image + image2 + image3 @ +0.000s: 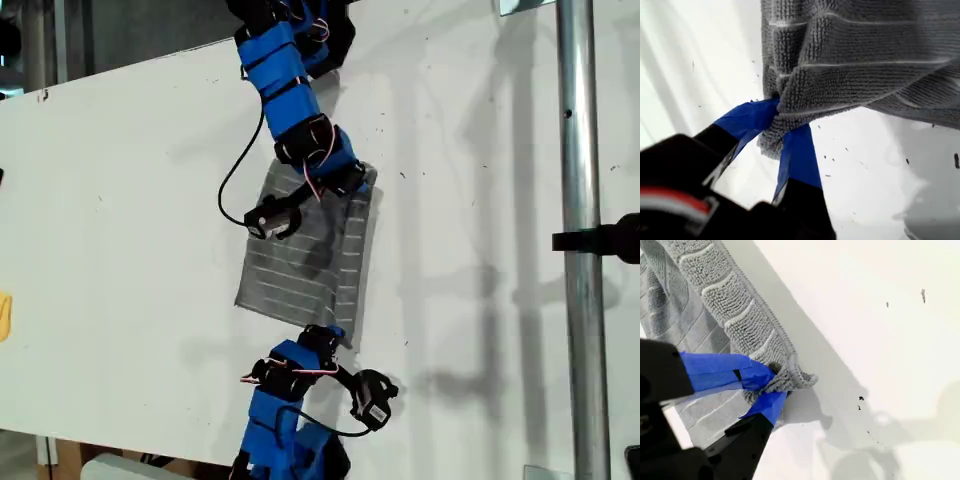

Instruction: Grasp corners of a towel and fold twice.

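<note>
Towel (pixel 300 260) partly lifted near the middle of the white tabletop (pixel 120 200), grey with thin pale stripes. Held at two corners on the exterior view's right side.

My first pincer (pixel 785 122) – clamped on a bunched corner (pixel 771 140) of the towel, blue-taped fingers (pixel 747 120) pressed against the pile from both sides, cloth raised off the tabletop there. My second pincer (pixel 774 387) – likewise closed on a towel corner (pixel 795 379), with the hemmed edge curling up and away from the grip.

Surroundings, exterior view: upper arm (pixel 290 80) reaching in from the top edge to the towel's upper right corner; lower arm (pixel 285 410) reaching in from the bottom edge to its lower right corner. Cannot tell from the wrist views which arm is first and which second. Upper arm and its black camera module (pixel 272 218) covering part of the towel's upper edge. Metal pole (pixel 580 200) upright at the exterior view's right, well apart from the towel, with a black clamp (pixel 600 240) on it. Yellow object (pixel 5 315) at the exterior view's left edge, too cropped to identify.

Differences between views: grip on the cloth clear only in the wrist views; in the exterior view the fingers hidden by the arms. Small dark specks (pixel 827 157) on the tabletop seen more clearly in the wrist views. Full towel outline seen in the exterior view only.
</note>
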Robot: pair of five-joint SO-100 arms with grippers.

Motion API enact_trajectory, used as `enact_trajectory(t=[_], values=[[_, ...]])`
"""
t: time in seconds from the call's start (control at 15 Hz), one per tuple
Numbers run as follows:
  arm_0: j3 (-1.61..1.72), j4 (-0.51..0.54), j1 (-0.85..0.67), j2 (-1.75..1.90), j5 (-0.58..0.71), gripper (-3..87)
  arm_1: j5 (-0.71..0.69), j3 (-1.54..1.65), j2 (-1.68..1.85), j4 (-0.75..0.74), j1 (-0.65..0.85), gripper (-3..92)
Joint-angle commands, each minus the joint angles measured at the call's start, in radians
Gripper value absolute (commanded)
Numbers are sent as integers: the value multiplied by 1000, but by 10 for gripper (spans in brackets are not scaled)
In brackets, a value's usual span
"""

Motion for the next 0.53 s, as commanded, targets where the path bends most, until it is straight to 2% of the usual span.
enact_trajectory(t=[0.0,0.27,0.47], values=[[-43,18,-170,54,152,-29,-6,69,143,75,175,-2],[-176,-14,-529,-52,528,-29,-230,321,405,117,647,-2],[-486,60,-693,-265,687,-29,-465,354,459,92,931,-2]])
